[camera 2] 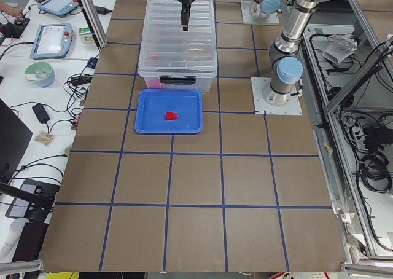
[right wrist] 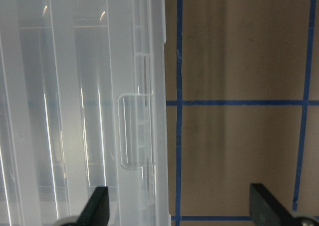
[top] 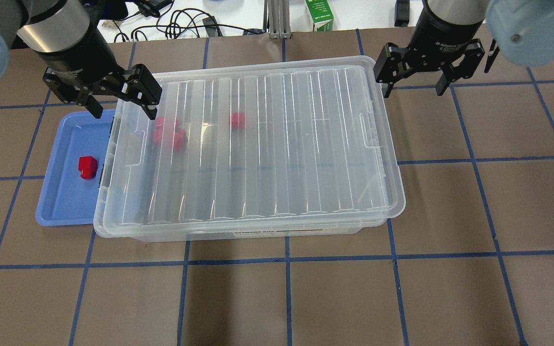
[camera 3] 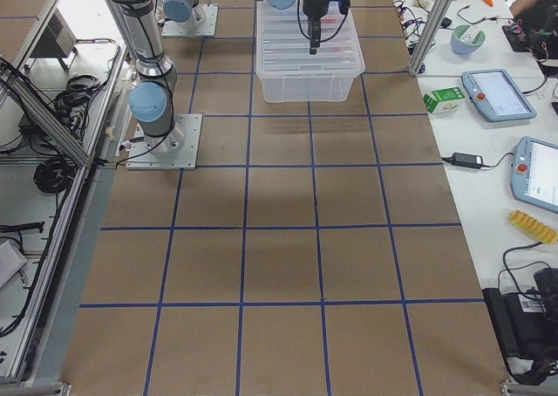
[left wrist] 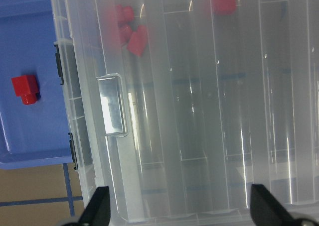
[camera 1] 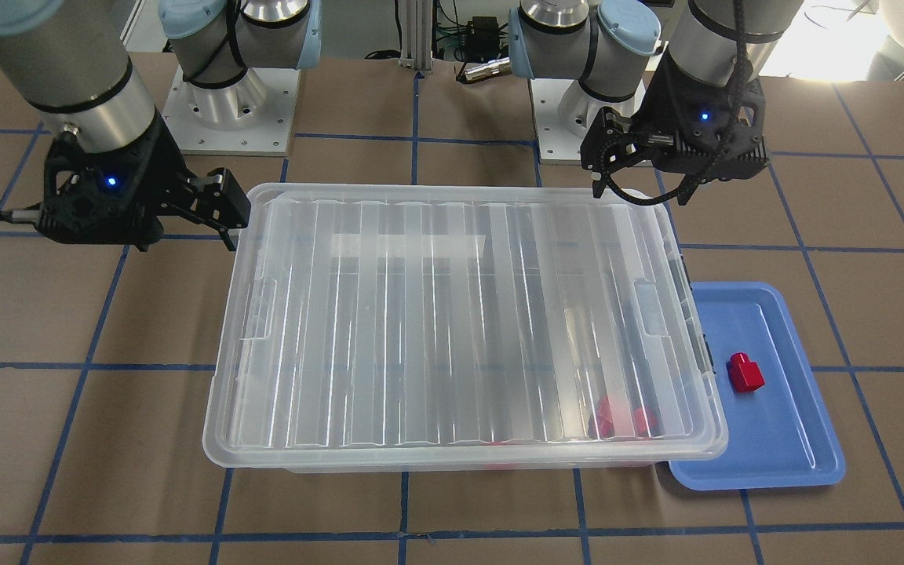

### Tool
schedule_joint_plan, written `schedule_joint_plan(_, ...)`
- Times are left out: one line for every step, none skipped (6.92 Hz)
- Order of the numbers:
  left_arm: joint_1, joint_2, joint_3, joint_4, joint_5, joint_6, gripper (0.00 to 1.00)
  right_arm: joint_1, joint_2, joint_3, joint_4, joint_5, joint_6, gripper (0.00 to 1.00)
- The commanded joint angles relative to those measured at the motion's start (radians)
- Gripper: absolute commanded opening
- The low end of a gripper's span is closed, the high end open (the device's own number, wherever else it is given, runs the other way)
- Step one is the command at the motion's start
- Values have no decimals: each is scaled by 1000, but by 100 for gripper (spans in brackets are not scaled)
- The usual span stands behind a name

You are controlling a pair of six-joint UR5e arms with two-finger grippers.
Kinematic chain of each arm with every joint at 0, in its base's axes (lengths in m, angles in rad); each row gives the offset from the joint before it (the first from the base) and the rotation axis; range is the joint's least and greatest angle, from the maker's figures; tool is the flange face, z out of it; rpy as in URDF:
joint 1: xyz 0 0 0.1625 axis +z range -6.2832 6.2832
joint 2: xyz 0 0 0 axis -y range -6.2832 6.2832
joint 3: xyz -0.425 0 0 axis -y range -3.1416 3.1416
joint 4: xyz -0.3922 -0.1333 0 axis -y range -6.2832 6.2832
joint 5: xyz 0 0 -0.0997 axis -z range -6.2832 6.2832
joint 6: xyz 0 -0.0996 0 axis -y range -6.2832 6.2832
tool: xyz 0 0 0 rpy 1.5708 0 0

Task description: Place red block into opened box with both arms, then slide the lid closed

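Observation:
The red block lies on the blue tray, apart from both grippers; the left wrist view shows the red block too. The clear box stands mid-table with the ribbed lid lying over it, slightly askew. Through the lid I see a bunch of red blocks and a single one inside. My left gripper hangs open over the lid's far left corner, holding nothing. My right gripper hangs open over bare table just past the box's far right corner.
The blue tray touches the box's left short end, partly under the lid's overhang. Brown table with a blue tape grid stretches around the box. Both arm bases stand on the near side of the box. Cables and a green carton lie beyond the far edge.

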State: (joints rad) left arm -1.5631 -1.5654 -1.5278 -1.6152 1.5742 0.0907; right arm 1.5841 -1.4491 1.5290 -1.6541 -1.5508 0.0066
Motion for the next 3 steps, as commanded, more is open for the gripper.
schedule_joint_plan(0,2,0,0,1,1,100,5,68,119,-171,-2,-7,100)
schedule_joint_plan(0,2,-2,0,0,4,100,1,72,153,-243,-8,-13,100)
schedule_joint_plan(0,2,-3,0,0,6,100,-6,70,180,-248,-35,-13,100)
